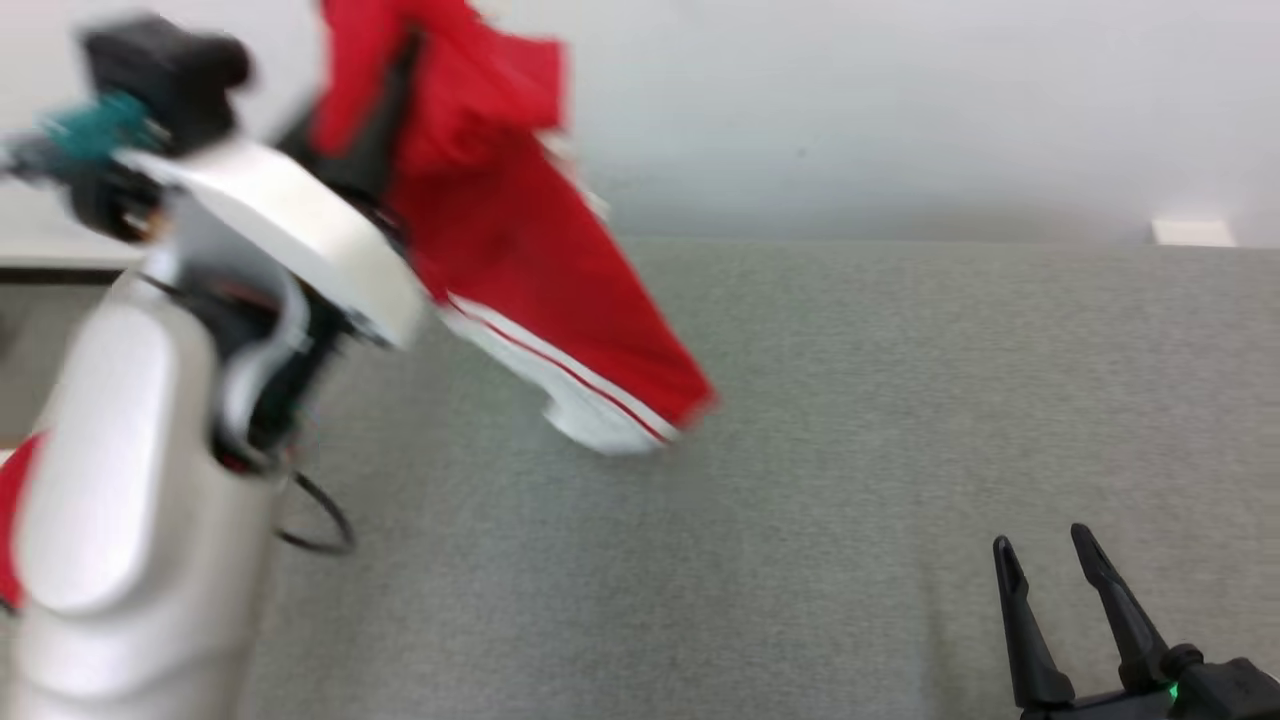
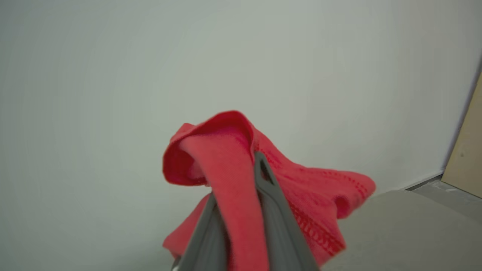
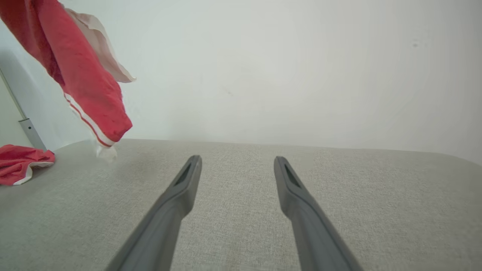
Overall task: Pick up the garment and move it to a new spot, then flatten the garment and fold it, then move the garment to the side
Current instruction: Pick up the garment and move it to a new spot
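The garment (image 1: 520,270) is red with white stripes along its hem and hangs in the air above the left part of the grey fabric table (image 1: 850,450). My left gripper (image 1: 395,90) is raised at the upper left and shut on its upper folds. In the left wrist view the red cloth (image 2: 320,188) drapes over the left gripper (image 2: 237,169), with a fold pinched between the fingers. From the right wrist the garment (image 3: 86,82) dangles at the upper left, its hem just above the table. My right gripper (image 1: 1045,545) rests low at the right, open and empty (image 3: 237,160).
Another piece of red cloth (image 3: 19,163) with a white edge lies on the table's left end, also seen at the left edge (image 1: 10,500). A pale wall stands behind the table. A dark cable loop (image 1: 320,520) hangs from my left arm.
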